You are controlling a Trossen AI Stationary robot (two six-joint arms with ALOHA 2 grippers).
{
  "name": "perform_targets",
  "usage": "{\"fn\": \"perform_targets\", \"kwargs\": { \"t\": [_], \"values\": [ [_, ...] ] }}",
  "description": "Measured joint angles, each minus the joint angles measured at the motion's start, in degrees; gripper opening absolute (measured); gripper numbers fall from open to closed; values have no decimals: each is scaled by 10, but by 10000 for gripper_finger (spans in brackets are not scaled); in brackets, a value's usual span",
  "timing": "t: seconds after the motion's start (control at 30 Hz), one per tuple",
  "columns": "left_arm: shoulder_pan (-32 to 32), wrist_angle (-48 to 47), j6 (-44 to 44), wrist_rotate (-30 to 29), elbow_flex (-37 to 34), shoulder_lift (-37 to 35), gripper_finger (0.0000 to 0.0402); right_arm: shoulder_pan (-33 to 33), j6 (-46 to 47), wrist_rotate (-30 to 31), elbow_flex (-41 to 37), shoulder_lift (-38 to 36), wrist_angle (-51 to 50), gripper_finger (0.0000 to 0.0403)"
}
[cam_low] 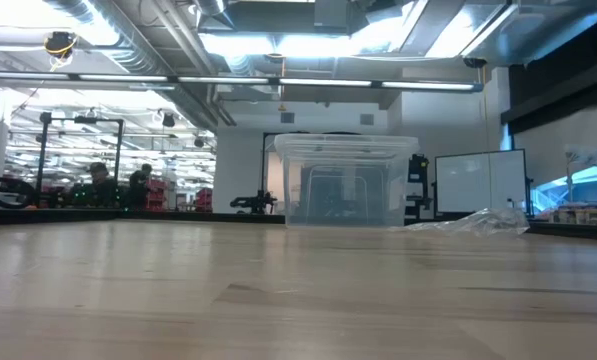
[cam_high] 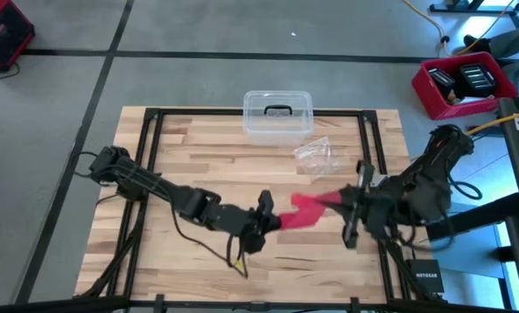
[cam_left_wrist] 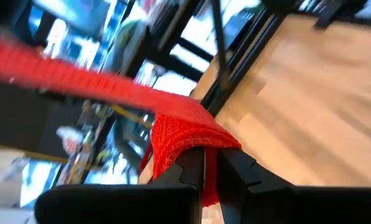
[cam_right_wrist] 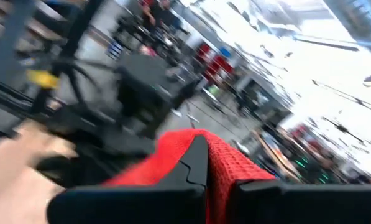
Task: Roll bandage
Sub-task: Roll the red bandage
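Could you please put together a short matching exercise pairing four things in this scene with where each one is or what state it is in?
Things:
1. bandage
2. clear box
3. plastic wrapper
4. red bin

Places or states:
A. on the floor beside the table
B. held between both grippers
C. at the table's far edge
D. lying between box and bandage

Pairs: 1-B, 2-C, 3-D, 4-A

bright ceiling strip lights (cam_low: 278, 42) glare at the top of the low view. the pale wooden table (cam_low: 278, 300) is evenly lit, shadows soft. both wrist views are smeared, the right one's background blown out upper right.
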Motion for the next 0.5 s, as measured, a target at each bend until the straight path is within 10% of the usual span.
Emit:
{"fn": "perform_targets", "kwargs": {
  "t": [0.27, 0.5],
  "values": [
    [-62, 82, 49, 16, 11, -5, 17, -117, 106, -34, 1, -5, -121, 9],
    [-95, 110, 132, -1, 50, -24, 17, -197, 234, -196, -26, -6, -163, 9]
  ]
}}
